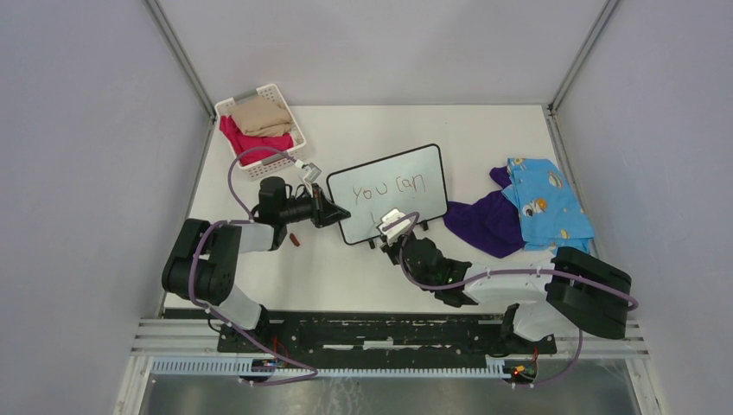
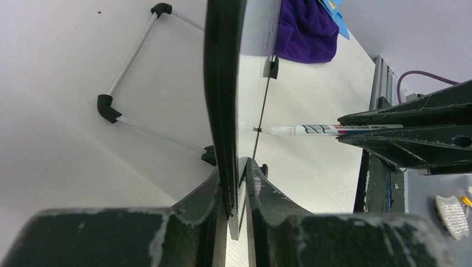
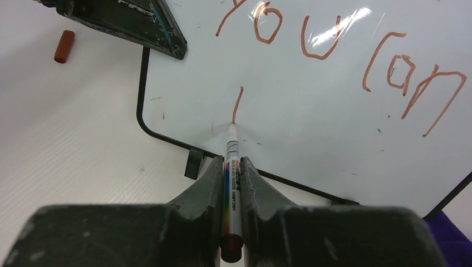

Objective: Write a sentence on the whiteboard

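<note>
At the bottom of the top view, nearest me, both arms reach up the frame from their bases over the white table point(image 1: 363, 281). The right gripper point(image 3: 232, 164) is clamped on a marker point(image 3: 232, 142), tip touching the whiteboard point(image 1: 415, 206) at the lower end of a short reddish stroke. The left gripper point(image 2: 238, 167) is pinched tight on the board's left short edge, one finger on each face.

The board itself sits mid-frame, just right of centre: glossy white, thin black frame with rounded corners, little black feet on the near long edge. "you can" is scrawled along the top in reddish-brown, with that single stroke starting a second line under the "o".

Its long axis runs from lower left to upper right of the frame, writing side up toward the camera.

A small red cap point(image 1: 294, 239) lies on the table beside the left arm. Further right there's purple cloth point(image 1: 484, 226) and blue patterned cloth point(image 1: 544, 203). Upper left, a white basket point(image 1: 259, 169) holds tan and pink fabric. Plain grey walls all round, metal posts in the far corners.
</note>
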Available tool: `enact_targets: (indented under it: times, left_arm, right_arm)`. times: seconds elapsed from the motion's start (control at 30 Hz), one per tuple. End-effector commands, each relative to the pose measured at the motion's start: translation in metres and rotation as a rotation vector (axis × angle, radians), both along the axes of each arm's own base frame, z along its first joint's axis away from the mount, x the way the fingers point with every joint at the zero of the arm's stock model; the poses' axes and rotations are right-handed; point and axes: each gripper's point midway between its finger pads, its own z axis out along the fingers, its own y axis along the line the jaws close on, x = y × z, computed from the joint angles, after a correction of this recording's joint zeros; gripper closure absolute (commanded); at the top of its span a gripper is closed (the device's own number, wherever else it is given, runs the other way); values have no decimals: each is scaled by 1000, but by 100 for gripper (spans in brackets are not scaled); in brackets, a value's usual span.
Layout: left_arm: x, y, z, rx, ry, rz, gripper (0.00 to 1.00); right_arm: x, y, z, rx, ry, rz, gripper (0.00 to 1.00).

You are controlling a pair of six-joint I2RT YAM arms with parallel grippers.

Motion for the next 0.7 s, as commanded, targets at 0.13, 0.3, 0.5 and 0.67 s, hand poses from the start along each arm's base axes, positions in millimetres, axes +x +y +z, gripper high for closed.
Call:
enact_targets:
  times: [0.13, 0.3, 0.5, 0.67]
  left_arm:
    - [2, 3, -20, 75, 4, 21, 98]
    - [1, 3, -21, 76, 7, 19, 98]
    - [1, 3, -21, 79, 7, 17, 98]
    - [1, 2, -22, 82, 9, 15, 98]
  right_arm:
    - [3, 0, 8, 28, -5, -17, 100]
    - [8, 13, 24, 44, -28, -3, 100]
    - [9, 25, 27, 44, -26, 22, 100]
    - [6, 29, 19, 34, -5, 45, 100]
